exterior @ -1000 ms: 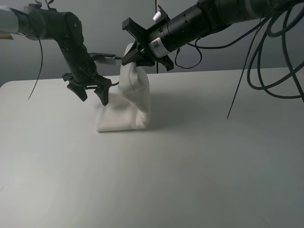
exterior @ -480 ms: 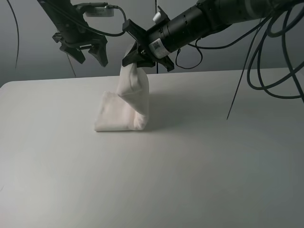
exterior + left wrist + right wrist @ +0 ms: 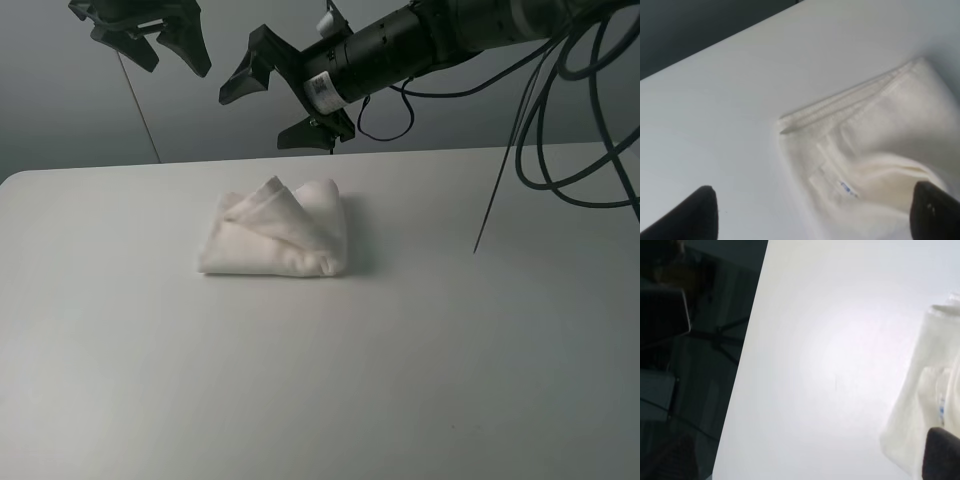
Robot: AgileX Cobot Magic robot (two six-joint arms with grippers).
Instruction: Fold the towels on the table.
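Towel released; both grippers raised and spread.

Exterior high: the towel (image 3: 275, 232) now lies slumped in a loose folded heap on the table (image 3: 420, 340), no longer held upright. The right gripper (image 3: 278, 103) has let go, jaws apart, above the towel. The left gripper (image 3: 155, 38) has risen further, empty.
Left wrist: towel beneath, label (image 3: 842, 186) showing; finger (image 3: 932, 210) tips wide apart.
Right wrist: towel edge (image 3: 920, 405) at the frame side, ungripped.
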